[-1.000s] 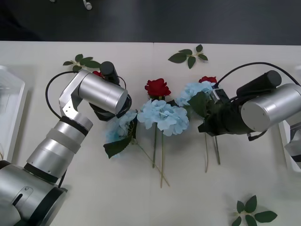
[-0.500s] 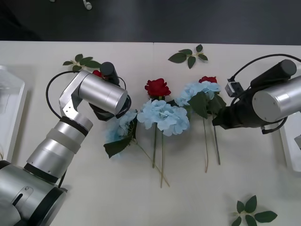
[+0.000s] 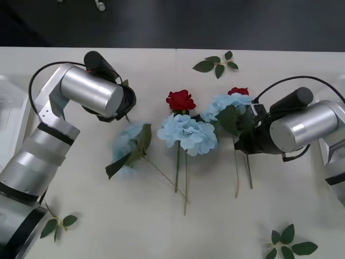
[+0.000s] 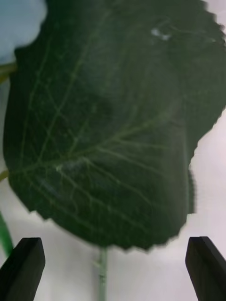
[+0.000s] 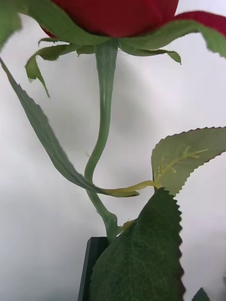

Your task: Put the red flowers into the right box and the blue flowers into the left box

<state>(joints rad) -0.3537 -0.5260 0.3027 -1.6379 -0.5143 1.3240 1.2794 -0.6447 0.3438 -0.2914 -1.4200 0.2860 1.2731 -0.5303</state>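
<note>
I have a rose [image 5: 110,14] pinched by its stem in my left gripper [image 5: 106,244], lifted left of the blue flowers [image 3: 187,133]; I'd carry it gently so the leaves don't snag. My right gripper [image 4: 113,258] hangs wide open over a big leaf [image 4: 113,117]. The left box [image 3: 13,116] sits at the table's edge; I can't see its contents.

Loose leaf sprigs dot a white table [image 3: 161,232]: one [image 3: 216,63] at 12 o'clock near the far edge, another [image 3: 288,244] at 5, a small one [image 3: 58,224] at 8. Dark floor [image 3: 215,21] beyond, approx. 12.
</note>
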